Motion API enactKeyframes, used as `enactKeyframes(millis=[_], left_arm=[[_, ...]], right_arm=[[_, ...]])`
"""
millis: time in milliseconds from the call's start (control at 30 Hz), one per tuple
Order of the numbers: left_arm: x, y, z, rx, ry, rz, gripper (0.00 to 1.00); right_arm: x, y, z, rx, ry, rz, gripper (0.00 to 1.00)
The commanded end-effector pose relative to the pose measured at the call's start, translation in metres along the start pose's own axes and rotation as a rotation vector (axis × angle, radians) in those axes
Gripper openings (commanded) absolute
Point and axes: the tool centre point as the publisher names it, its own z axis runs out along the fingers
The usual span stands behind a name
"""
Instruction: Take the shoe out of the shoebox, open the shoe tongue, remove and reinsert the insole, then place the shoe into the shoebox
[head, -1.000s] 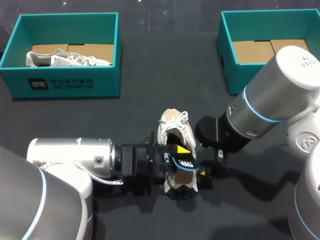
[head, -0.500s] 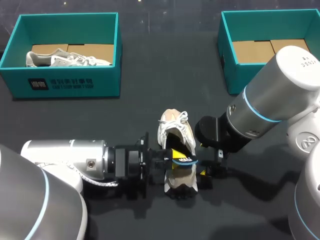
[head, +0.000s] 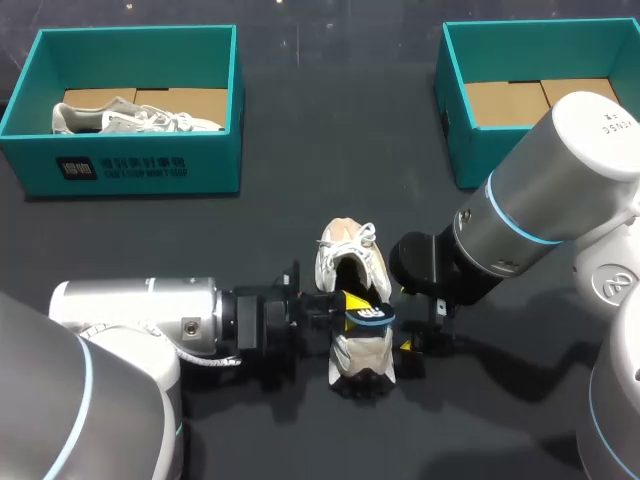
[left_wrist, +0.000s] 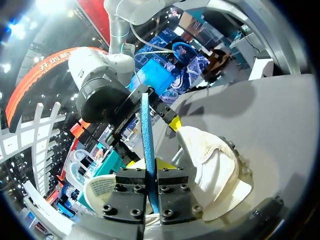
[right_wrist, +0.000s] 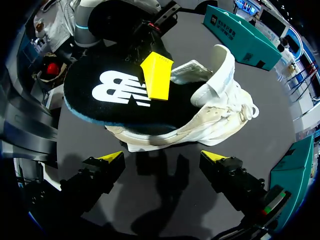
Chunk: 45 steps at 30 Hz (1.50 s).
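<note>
Shoe (head: 372, 268), long axis running away from robot; left end effector (left_wrist: 150, 165) clamping insole (right_wrist: 112, 102); right end effector (right_wrist: 164, 157) open.

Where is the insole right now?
Head view, table's near middle: the insole is pinched in the left hand, above the heel of the white shoe.

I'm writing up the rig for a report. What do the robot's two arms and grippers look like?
The left arm and right arm are thick silver-grey cylinders with thin light-blue joint rings and black wrist sections. A white coiled cable hangs by the left wrist. The left gripper and right gripper are black and blocky, with bright yellow wedge-shaped fingertips.
</note>
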Motion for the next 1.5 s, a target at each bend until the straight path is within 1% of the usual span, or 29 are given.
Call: enactKeyframes(millis=[33,200,233,267,300,367,467,633,700,733,800,967,1233,1400,1500], left_arm=[[-0.001,0.007,0.009,-0.016,0.008,-0.001,0.00],[-0.001,0.002,0.006,-0.013,0.015,-0.014,0.00],[0.000,0.000,0.005,-0.007,0.022,-0.017,0.13],[0.000,-0.002,0.004,-0.005,0.024,-0.018,0.23],[0.000,-0.004,0.003,-0.001,0.025,-0.018,0.30],[0.000,-0.009,0.000,0.009,0.029,-0.021,0.35],[-0.002,-0.019,-0.004,0.032,0.028,-0.016,0.38],[-0.003,-0.032,-0.009,0.061,0.028,-0.001,0.37],[-0.002,-0.035,-0.010,0.069,0.032,0.004,0.33],[-0.002,-0.036,-0.010,0.069,0.034,0.010,0.28],[0.000,-0.035,-0.008,0.069,0.039,0.012,0.00],[0.006,-0.025,0.000,0.050,0.059,0.015,0.00],[0.008,-0.004,0.011,-0.018,0.058,0.056,0.00],[0.005,0.006,0.012,-0.055,0.054,0.056,0.00],[0.002,0.003,0.007,-0.052,0.060,0.022,0.00]], right_arm=[[0.001,0.000,0.000,0.001,-0.002,0.000,1.00],[0.001,0.000,0.000,0.001,-0.002,0.000,1.00],[0.001,0.000,0.000,0.001,-0.002,0.000,1.00],[0.001,0.000,0.000,0.001,-0.002,0.000,1.00],[0.001,0.000,0.000,0.001,-0.002,0.000,1.00],[0.001,0.000,0.000,0.001,-0.002,0.000,1.00],[0.001,0.000,0.000,0.001,-0.002,0.000,1.00],[0.001,0.000,0.000,0.001,-0.002,0.000,1.00],[0.001,0.000,0.000,0.001,-0.002,0.000,1.00],[0.001,0.000,0.000,0.001,-0.002,0.000,1.00],[0.001,0.000,0.000,0.001,-0.002,0.000,1.00],[0.001,0.000,0.000,0.001,-0.002,0.000,1.00],[0.001,0.000,0.000,0.001,-0.002,0.000,1.00],[0.001,0.000,0.000,0.001,-0.002,0.000,1.00],[0.001,0.000,0.000,0.001,-0.002,0.000,1.00]])
